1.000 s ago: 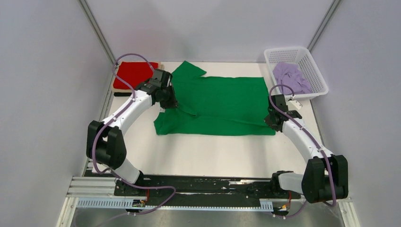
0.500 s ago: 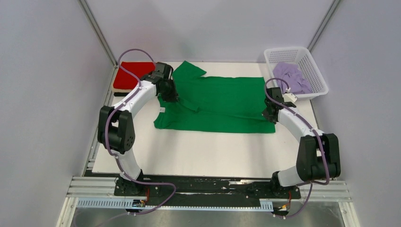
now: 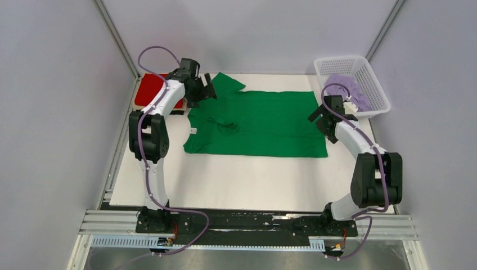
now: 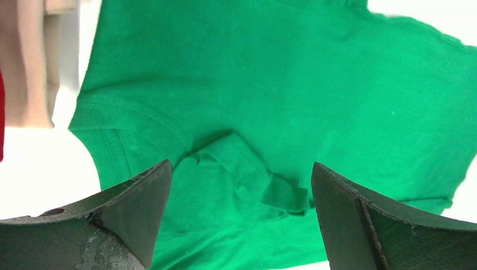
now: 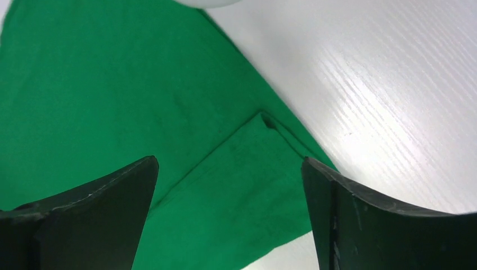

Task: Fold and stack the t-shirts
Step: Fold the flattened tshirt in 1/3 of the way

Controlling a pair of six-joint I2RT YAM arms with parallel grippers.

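Both spread wide and empty, the left claw (image 3: 207,90) and right claw (image 3: 315,117) hover over opposite ends of a green t-shirt (image 3: 264,121) lying flat near the tabletop's (image 3: 242,183) far edge.

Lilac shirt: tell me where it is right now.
In the top external view, the lilac shirt lies bunched in the white basket at the far right corner of the table, just beyond the open right claw.

both grippers, left (image 3: 207,90) and right (image 3: 316,116), spread wide, empty
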